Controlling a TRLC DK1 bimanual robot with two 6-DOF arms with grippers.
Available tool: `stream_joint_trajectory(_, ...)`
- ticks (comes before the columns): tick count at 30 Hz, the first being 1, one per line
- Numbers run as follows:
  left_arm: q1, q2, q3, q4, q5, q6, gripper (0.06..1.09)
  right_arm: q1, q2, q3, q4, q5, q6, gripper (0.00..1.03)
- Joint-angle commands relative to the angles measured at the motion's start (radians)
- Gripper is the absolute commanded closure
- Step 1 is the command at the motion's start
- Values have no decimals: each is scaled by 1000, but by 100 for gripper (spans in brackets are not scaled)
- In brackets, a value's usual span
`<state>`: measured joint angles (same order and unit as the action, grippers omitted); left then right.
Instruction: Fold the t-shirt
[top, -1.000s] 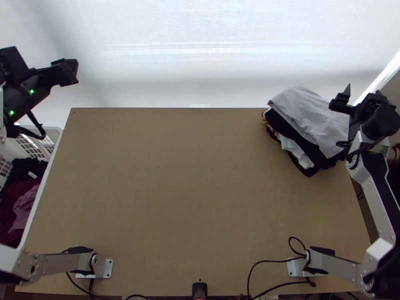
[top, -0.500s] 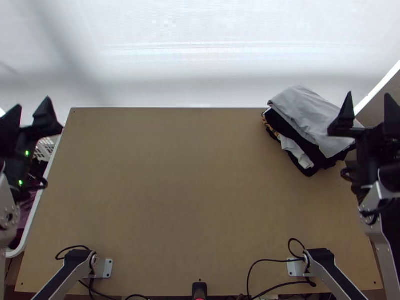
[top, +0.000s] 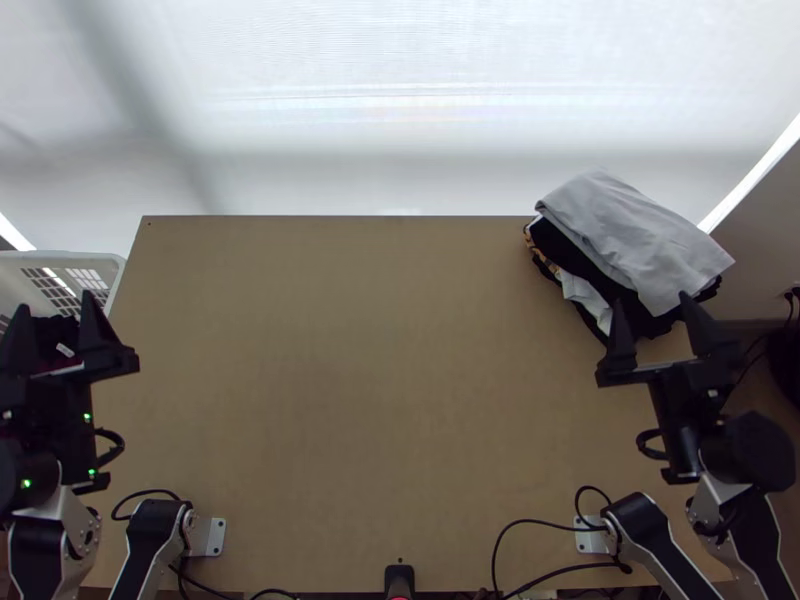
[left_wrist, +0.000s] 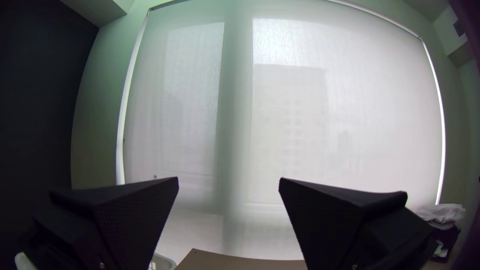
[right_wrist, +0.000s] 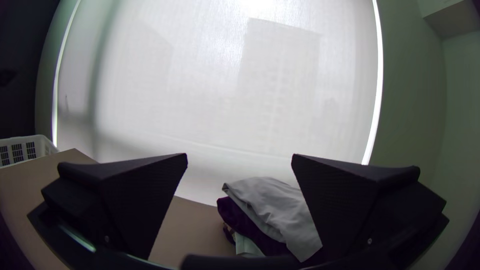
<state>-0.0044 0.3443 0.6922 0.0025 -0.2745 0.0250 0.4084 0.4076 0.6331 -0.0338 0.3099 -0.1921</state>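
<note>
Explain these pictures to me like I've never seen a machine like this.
You are looking at two robot arms, a left arm and a right arm, mounted at the near edge of a wooden table. The top view looks steeply down from above that edge. The other two pictures come from cameras on the arms' wrists, so each shows its own two black fingers up close.

At the table's far right corner lies a pile of clothes with a light grey one on top. Beside the table, on the left, is a white basket with dark cloth inside.

Nothing is held: the left gripper and right gripper are both open.
</note>
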Motion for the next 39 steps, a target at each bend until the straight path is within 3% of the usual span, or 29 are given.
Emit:
stream_joint_trajectory(1, -5, -119, -115, 34, -9, 72, 11, 20, -118, -88, 3, 24, -6, 5)
stream_joint_trajectory(6, -8, -327, -273, -12, 0, 112, 11, 20, -268, -208, -12, 24, -4, 5)
stream_joint_trajectory(11, 7, -349, -347, -88, -35, 115, 11, 27, -412, -319, -84, 23, 11, 5)
stream_joint_trajectory(19, 9, -349, -482, -90, -32, 61, 11, 32, -412, -409, -130, 24, 74, 5)
stream_joint_trajectory(29, -3, -349, -602, -78, 4, 18, 11, 75, -414, -538, -83, 21, 174, 5)
stream_joint_trajectory(39, -6, -343, -646, -108, 40, -23, 11, 35, -414, -578, -104, 20, 246, 5)
